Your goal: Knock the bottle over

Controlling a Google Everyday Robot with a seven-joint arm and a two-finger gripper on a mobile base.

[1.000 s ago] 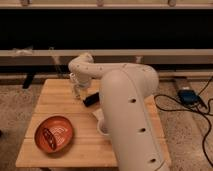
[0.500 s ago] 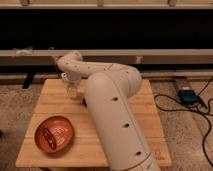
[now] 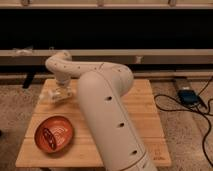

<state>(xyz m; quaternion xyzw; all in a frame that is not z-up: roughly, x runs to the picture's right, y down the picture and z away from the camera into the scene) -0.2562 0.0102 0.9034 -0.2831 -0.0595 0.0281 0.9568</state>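
Where pincer hangs, bottle lies flat, long axis left-right

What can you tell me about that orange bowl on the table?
The orange bowl is round and shallow, reddish-orange with a glossy look, and holds something dark I cannot identify. It sits upright on the wooden table, near the front left corner. Nothing touches it; the gripper is farther back on the table.

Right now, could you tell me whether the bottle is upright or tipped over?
Tipped over, it seems: the bottle shows as a pale, low shape lying along the table, just below the gripper at the far left corner.
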